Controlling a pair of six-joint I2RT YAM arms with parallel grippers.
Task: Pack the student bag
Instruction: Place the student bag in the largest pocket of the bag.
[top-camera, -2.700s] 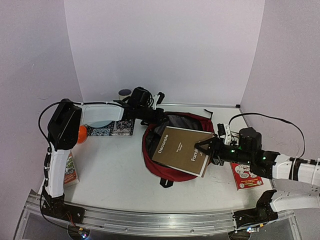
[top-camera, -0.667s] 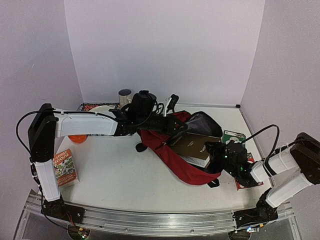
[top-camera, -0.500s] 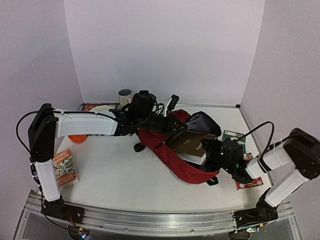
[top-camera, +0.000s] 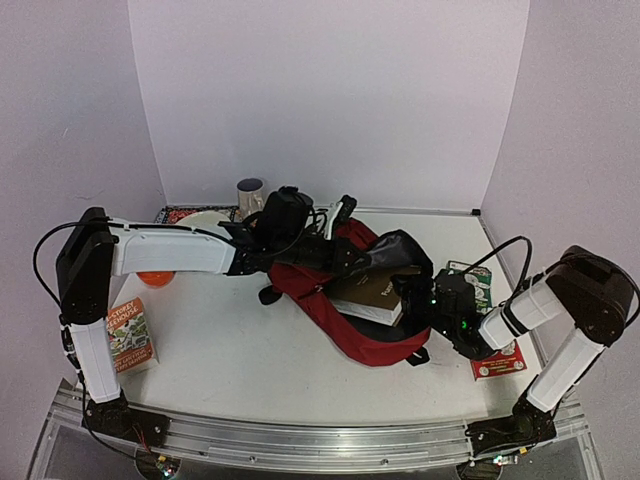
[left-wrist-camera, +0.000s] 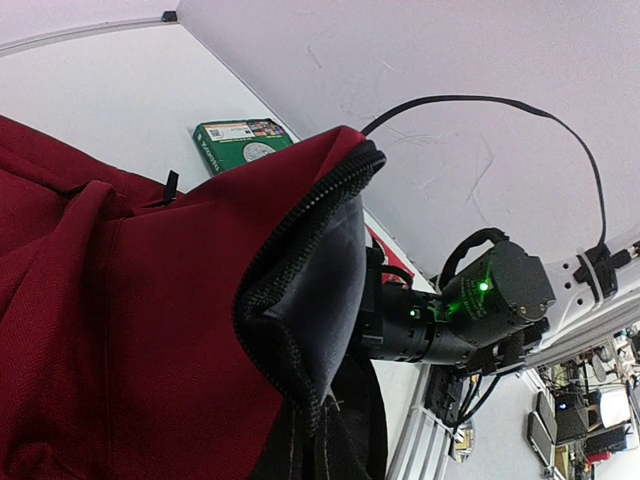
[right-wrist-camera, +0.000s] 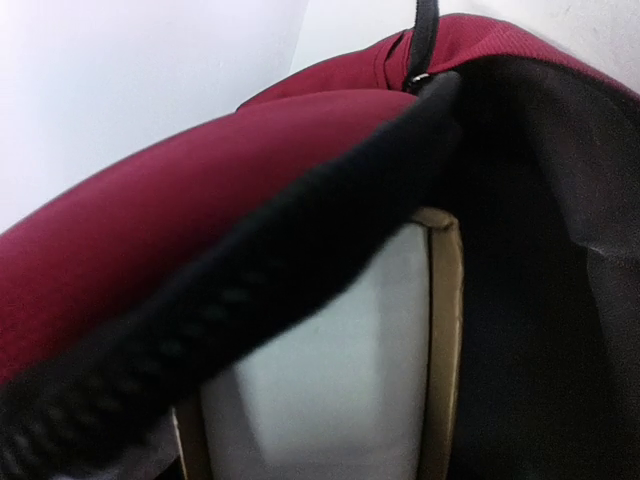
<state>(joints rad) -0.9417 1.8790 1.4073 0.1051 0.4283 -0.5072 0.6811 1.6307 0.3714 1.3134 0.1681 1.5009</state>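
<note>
Top external view: the student bag (top-camera: 352, 328) lies right of centre on the surface (top-camera: 240, 350), its mouth facing the right edge and its upper flap held up. The left fingers (top-camera: 338, 252), on an arm stretched across from the left side, are closed on that raised rim. A brown book (top-camera: 372, 288) rests partly inside the mouth. The right fingers (top-camera: 415, 292) sit at the book's outer end, but I cannot tell whether they grip it. The right wrist view shows the bag's black zip rim with the book's pale page edge just behind it. A green box (top-camera: 468, 272) and a red box (top-camera: 497, 362) lie near the right edge. A mug (top-camera: 250, 189) stands at the far edge, and an orange ball (top-camera: 155, 278) sits near the left edge.
</note>
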